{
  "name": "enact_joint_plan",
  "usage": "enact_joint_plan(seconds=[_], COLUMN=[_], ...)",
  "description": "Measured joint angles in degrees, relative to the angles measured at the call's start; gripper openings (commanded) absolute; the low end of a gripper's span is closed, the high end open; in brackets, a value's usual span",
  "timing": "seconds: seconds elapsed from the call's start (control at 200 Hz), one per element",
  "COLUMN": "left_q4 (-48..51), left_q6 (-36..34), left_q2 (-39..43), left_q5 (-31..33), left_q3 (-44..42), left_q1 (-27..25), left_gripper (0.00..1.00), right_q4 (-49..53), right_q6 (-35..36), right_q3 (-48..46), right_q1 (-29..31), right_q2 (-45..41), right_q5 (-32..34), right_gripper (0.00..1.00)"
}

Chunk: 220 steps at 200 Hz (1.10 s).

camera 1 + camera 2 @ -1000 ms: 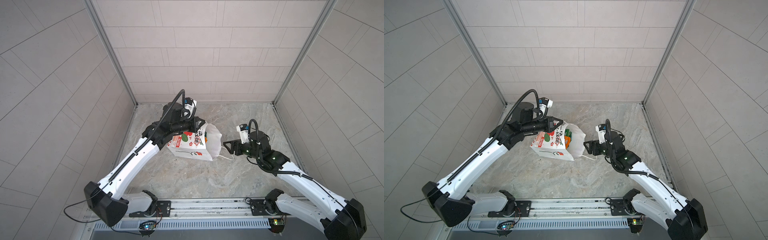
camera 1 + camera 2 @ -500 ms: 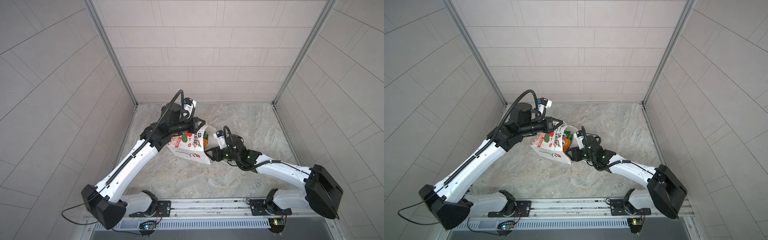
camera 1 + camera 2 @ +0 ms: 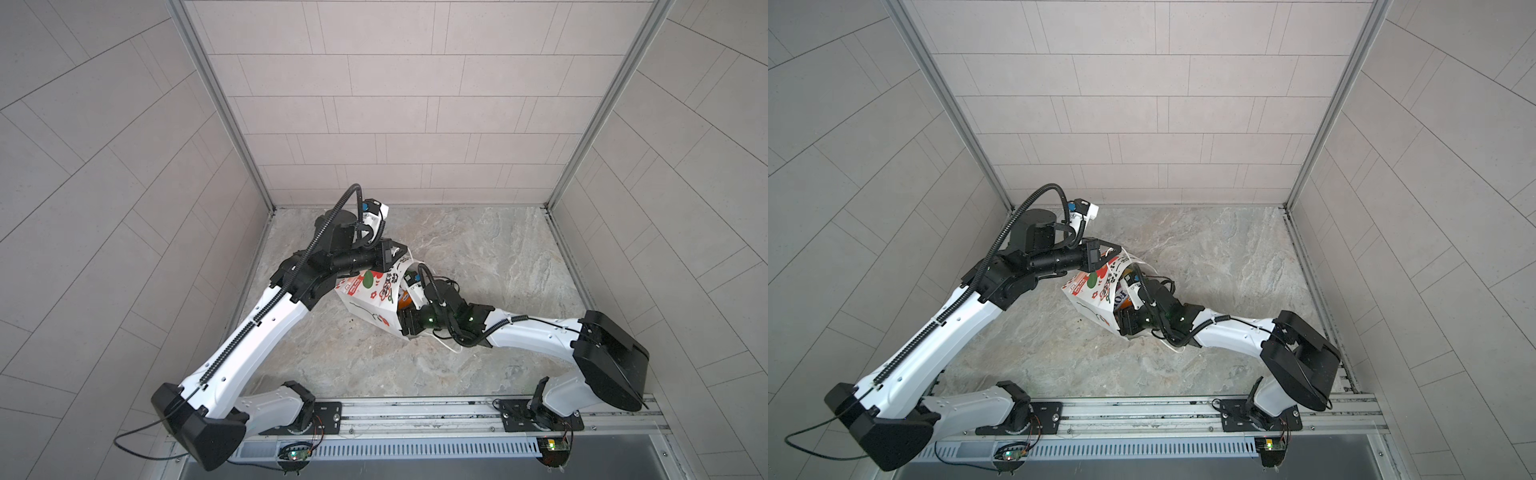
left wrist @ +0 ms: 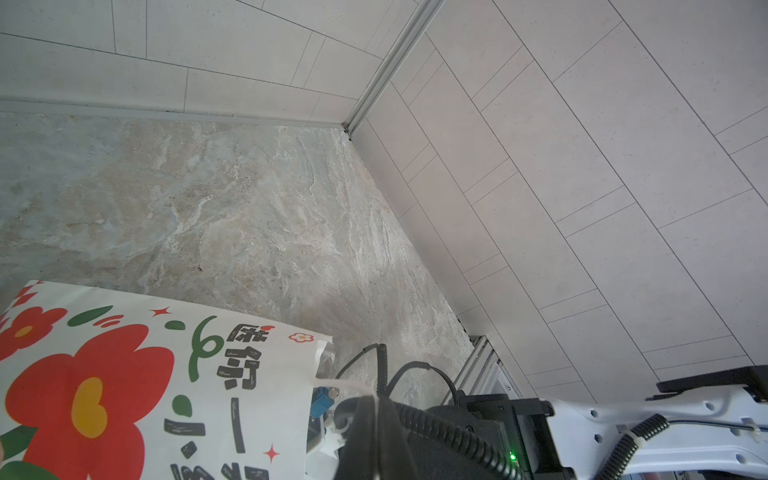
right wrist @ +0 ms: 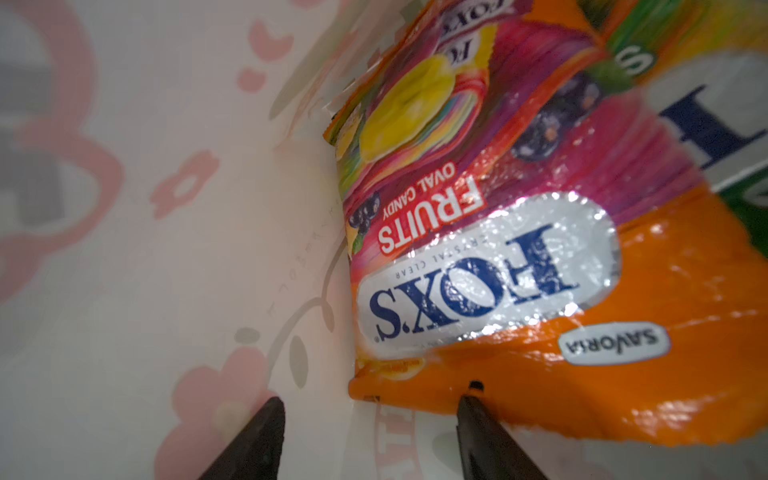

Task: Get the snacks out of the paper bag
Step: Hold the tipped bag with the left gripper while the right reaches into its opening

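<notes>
Packet [image 5: 478,270] labelled FOX'S FRUITS OVAL CANDY, right claw [image 5: 370,399] spread, left claw [image 3: 400,252] clenching paper bag [image 4: 124,395]

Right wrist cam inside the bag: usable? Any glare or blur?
Right wrist view: orange FOX'S packet sharp mid-frame, glare on its silver label, one end blurred; paper bag wall backlit, print showing through pale pink; right claw tips dark, soft. Both top views: wall tiles lines straight.

In both top views the paper bag [image 3: 370,300] hides the fingers of my right gripper [image 5: 371,405]. Its wrist view shows me only the fingertips [image 5: 266,419], and a second packet [image 5: 706,124] there is blurred, cropped, unreadable.
</notes>
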<state>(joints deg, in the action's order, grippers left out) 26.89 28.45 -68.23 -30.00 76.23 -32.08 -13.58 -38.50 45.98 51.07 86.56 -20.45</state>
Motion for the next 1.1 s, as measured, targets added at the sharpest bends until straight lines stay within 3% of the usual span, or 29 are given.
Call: enact_joint_plan(seconds=[0.125,0.305,0.535,0.766,1.101], left_q4=[1.2,2.4,3.8,3.9,4.5], left_q6=[-0.6,-1.1,-1.5,-2.2,-2.6], left_q2=[1.0,1.6,1.6,1.6,1.6], left_q5=[-0.6,-1.0,-1.2,-1.2,-1.1], left_q3=[-0.4,-0.7,-0.7,-0.7,-0.7], left_q1=[0.0,-0.2,-0.5,-0.6,-0.6], left_gripper=[0.00,0.00,0.00,0.00,0.00], right_q4=[-1.3,-4.6,-4.9,-0.5,3.9], right_q6=[-2.3,-8.0,-13.8,-14.6,-14.8], right_q3=[0.1,-1.4,-2.1,-1.7,-1.6], right_q1=[0.2,0.3,0.5,0.6,0.6], right_q2=[0.3,0.3,0.0,-1.7,-2.1], right_q5=[2.8,10.6,19.0,24.5,27.0], right_gripper=[0.67,0.57,0.55,0.55,0.56])
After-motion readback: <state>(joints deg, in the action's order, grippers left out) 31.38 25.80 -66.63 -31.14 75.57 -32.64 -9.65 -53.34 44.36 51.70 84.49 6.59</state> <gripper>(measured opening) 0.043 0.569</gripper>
